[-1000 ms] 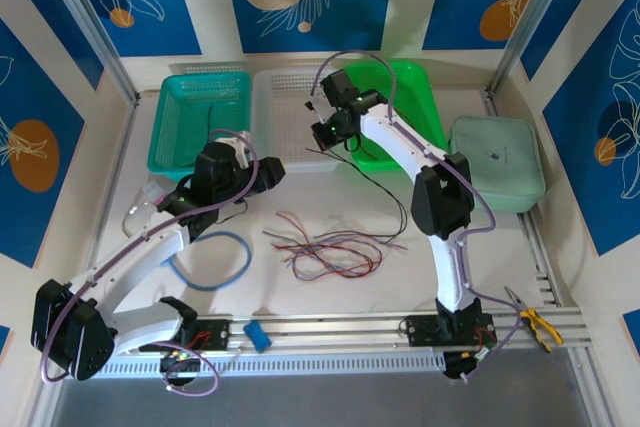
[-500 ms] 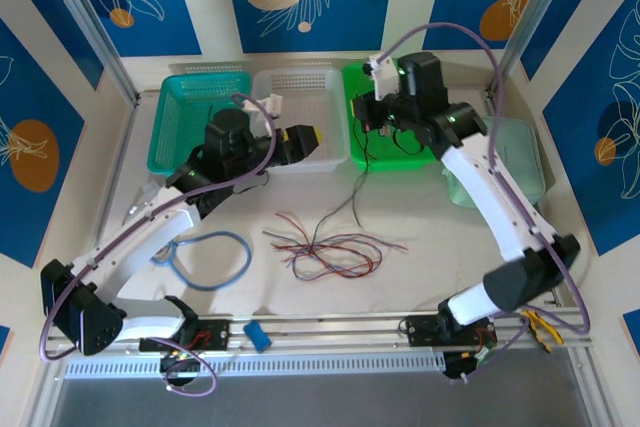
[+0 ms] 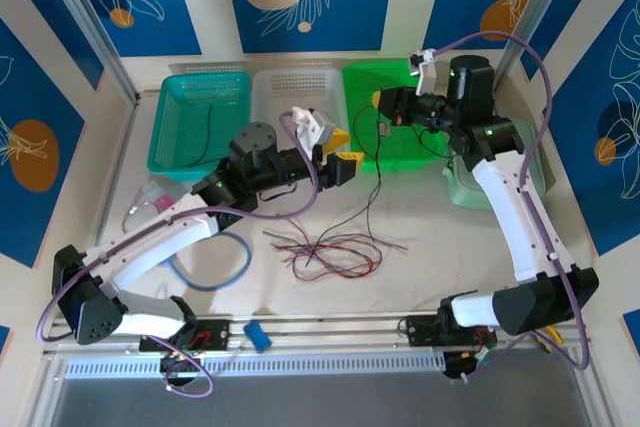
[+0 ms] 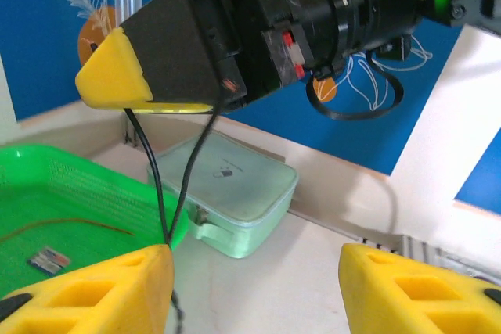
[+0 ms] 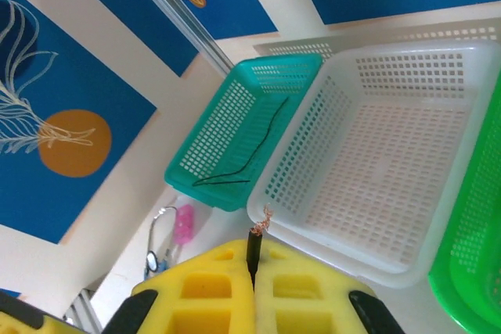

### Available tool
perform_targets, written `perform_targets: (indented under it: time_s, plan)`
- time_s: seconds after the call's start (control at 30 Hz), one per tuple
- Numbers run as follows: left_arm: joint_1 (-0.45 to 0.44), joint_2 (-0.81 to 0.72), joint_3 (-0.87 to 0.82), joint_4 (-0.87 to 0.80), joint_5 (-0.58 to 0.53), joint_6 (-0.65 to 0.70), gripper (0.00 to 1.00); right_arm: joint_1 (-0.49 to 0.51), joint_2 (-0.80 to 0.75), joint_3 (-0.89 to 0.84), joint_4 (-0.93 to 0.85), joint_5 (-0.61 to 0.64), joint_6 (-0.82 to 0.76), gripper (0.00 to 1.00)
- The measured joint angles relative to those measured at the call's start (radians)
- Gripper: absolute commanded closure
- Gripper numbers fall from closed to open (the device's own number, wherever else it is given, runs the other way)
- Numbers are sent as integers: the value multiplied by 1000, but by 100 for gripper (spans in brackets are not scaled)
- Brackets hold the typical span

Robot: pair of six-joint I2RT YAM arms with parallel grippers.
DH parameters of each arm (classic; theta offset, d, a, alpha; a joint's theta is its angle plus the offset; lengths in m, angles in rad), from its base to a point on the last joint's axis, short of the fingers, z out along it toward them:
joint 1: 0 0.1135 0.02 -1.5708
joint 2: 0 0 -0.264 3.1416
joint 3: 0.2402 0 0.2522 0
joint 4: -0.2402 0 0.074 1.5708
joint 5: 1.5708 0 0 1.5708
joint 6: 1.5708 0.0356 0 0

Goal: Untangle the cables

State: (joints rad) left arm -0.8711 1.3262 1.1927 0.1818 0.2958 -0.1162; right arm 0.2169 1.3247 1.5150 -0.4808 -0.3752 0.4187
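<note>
— Where do we have our left arm (image 3: 150, 247)?
— We have it stretched from the table's near left corner toward the middle. The left gripper (image 3: 345, 149) faces right, its yellow fingers (image 4: 86, 287) well apart.
— And our right arm (image 3: 510, 207)?
— We fold it at the elbow by the near right corner, then reach toward the far edge. The right gripper (image 5: 252, 271) points left, pads pressed together on a thin black cable (image 5: 251, 242).

Top camera: high behind the arm bases, looking down on the worktop (image 3: 450, 247). Wrist cameras: close, angled low; all share the green basket (image 3: 358, 87).
</note>
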Motion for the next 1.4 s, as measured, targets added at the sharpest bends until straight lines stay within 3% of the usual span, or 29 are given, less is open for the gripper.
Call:
perform_targets:
  time_s: [0.17, 0.37, 0.6, 0.9, 1.0, 1.17, 1.23, 1.4]
  plan:
    - [-39, 21, -67, 105, 19, 202, 41, -10, -33, -19, 32, -53, 55, 100]
    - [-42, 84, -68, 190, 61, 292, 39, -9, -41, -19, 51, -79, 74, 100]
    - [-42, 126, -56, 240, 63, 302, 35, -9, -41, -24, 55, -88, 81, 100]
    - [-42, 166, 8, 307, 34, 302, 37, -8, -41, -25, 56, -101, 84, 100]
    - [-42, 188, 40, 314, 33, 299, 44, -4, -41, -25, 63, -106, 88, 100]
    - [-42, 234, 97, 320, 35, 280, 64, 0, -41, -25, 69, -109, 88, 100]
    - [-42, 240, 97, 327, 30, 272, 64, 0, -41, -25, 69, -109, 88, 100]
    - [-42, 242, 96, 348, 6, 262, 50, -1, -42, -25, 69, -109, 88, 100]
